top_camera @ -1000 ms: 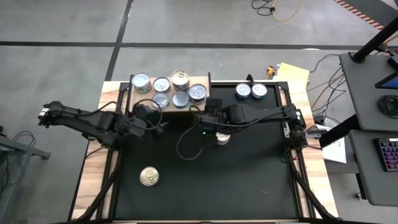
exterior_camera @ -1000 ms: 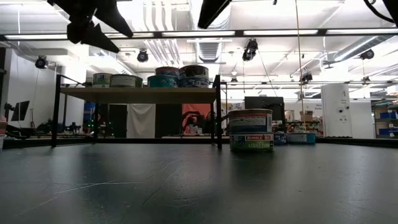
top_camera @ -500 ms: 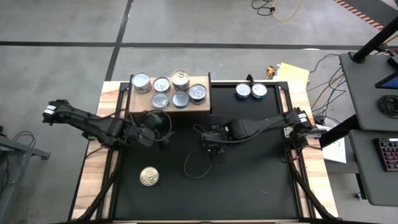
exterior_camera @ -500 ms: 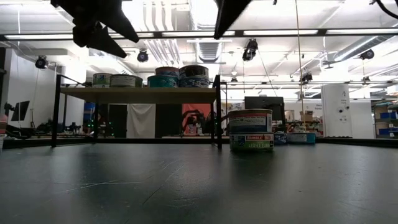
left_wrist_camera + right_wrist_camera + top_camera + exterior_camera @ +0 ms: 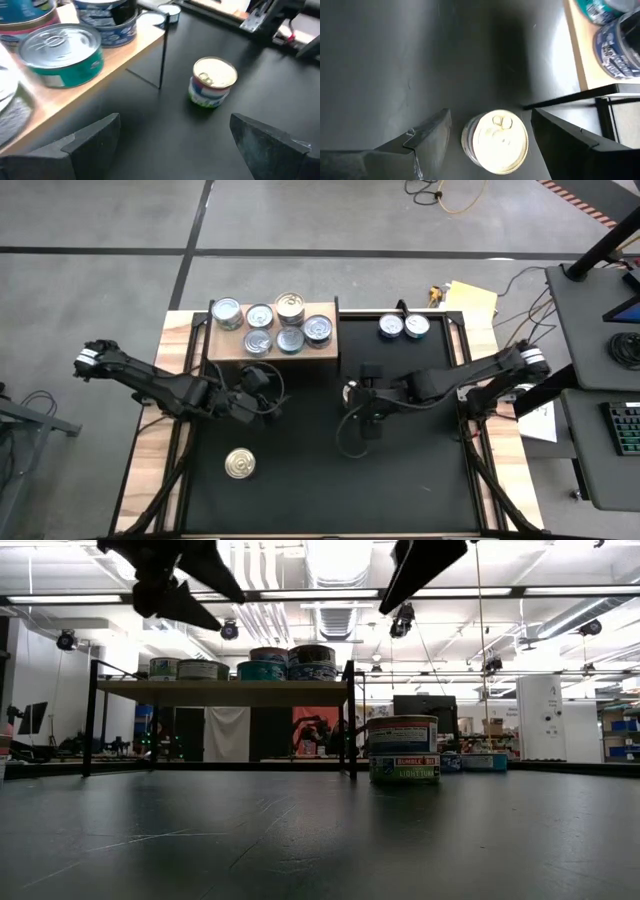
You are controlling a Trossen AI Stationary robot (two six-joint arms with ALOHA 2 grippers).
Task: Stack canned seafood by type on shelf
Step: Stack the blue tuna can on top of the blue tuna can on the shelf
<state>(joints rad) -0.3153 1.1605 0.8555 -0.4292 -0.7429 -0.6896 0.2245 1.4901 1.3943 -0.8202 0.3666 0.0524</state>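
Note:
The wooden shelf (image 5: 325, 352) at the table's far left carries several cans (image 5: 275, 325), at least two pairs of them stacked. A stack of two cans (image 5: 402, 748), gold-topped (image 5: 495, 141), stands on the black table right of the shelf. My right gripper (image 5: 491, 114) hovers open high above this stack, with a finger to either side of it in the right wrist view. Farther left and also high up, my left gripper (image 5: 175, 145) is open and points toward the stack (image 5: 212, 82). One more gold-topped can (image 5: 239, 464) sits alone at the near left.
Two blue-labelled cans (image 5: 403, 327) stand at the table's far right. The shelf's black leg (image 5: 162, 55) rises between the shelf and the stack. Open black table lies in the middle and near right (image 5: 400, 480). A cable loop (image 5: 345, 442) hangs under the right arm.
My right gripper has drawn back from the shelf toward the table's right, sunk and tipped further downward; it now hangs over the two-can stack. My left gripper has shifted a little toward the table's right and down. No can has moved.

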